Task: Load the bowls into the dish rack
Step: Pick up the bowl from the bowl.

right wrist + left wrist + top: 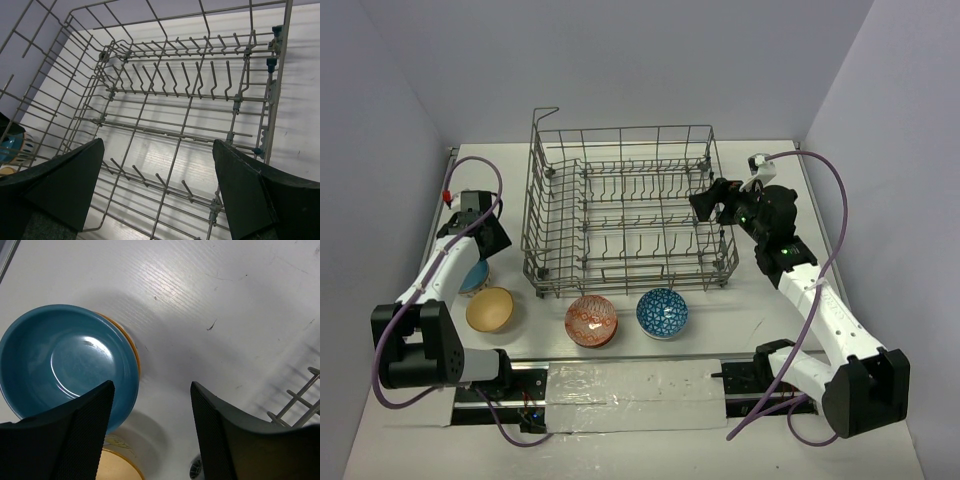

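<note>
Blue bowl (65,357) | left of rack (620,215), off its near-left corner | glazed, rigid, slippery, breakable, likely light | hold: rim wall, one finger inside | left gripper (151,390) jaws apart over rim | right gripper (157,150) spread wide, empty, above rack

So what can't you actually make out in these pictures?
Top view: the teal bowl is mostly hidden under the left gripper.
Left wrist view: a yellow rim peeks from beneath that bowl, which hides the rest.
Right wrist view: a blue patterned thing behind the dish rack wires is cut off by the left edge and the left gripper.
</note>
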